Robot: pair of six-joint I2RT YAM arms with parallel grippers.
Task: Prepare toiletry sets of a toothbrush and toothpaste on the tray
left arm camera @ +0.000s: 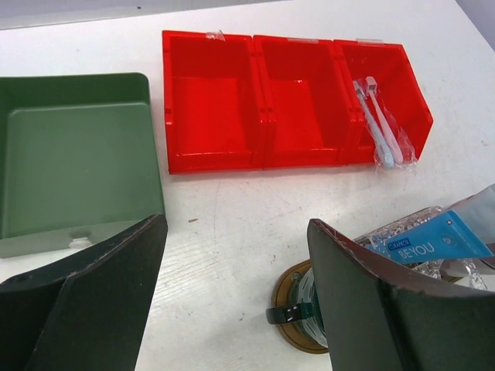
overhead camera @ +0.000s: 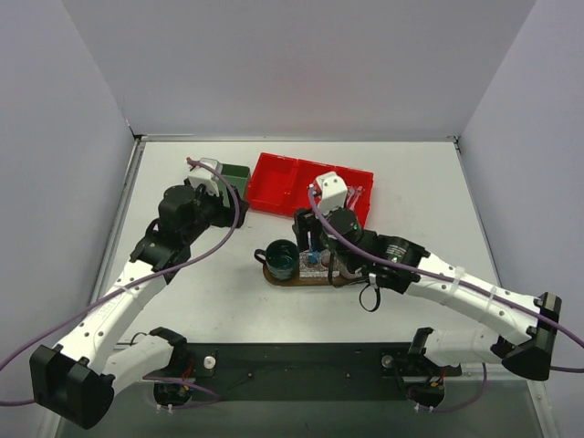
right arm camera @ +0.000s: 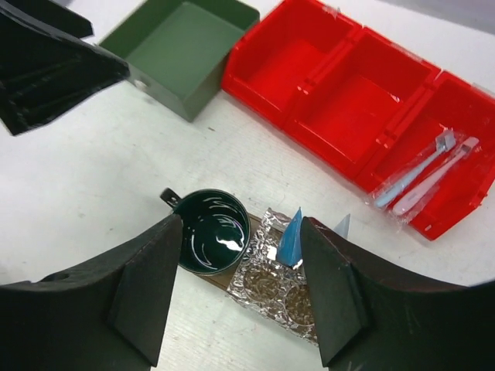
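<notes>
The oval brown tray (overhead camera: 294, 278) lies mid-table. On it stands a dark green mug (overhead camera: 280, 260), empty inside in the right wrist view (right arm camera: 213, 232). Beside the mug is a crinkly silvery holder (right arm camera: 271, 282) with a blue toothpaste tube (right arm camera: 290, 238) standing in it; the tube also shows in the left wrist view (left arm camera: 441, 241). This holder is not the pink mug. Two pale toothbrushes (right arm camera: 421, 178) lie bagged in the red bin's right compartment. My right gripper (right arm camera: 240, 263) is open and empty above the tray. My left gripper (left arm camera: 236, 255) is open and empty, left of the tray.
The red three-compartment bin (overhead camera: 274, 178) stands behind the tray, its left and middle compartments empty (left arm camera: 209, 93). An empty green square box (left arm camera: 77, 154) sits left of it, close to my left gripper. White walls enclose the table.
</notes>
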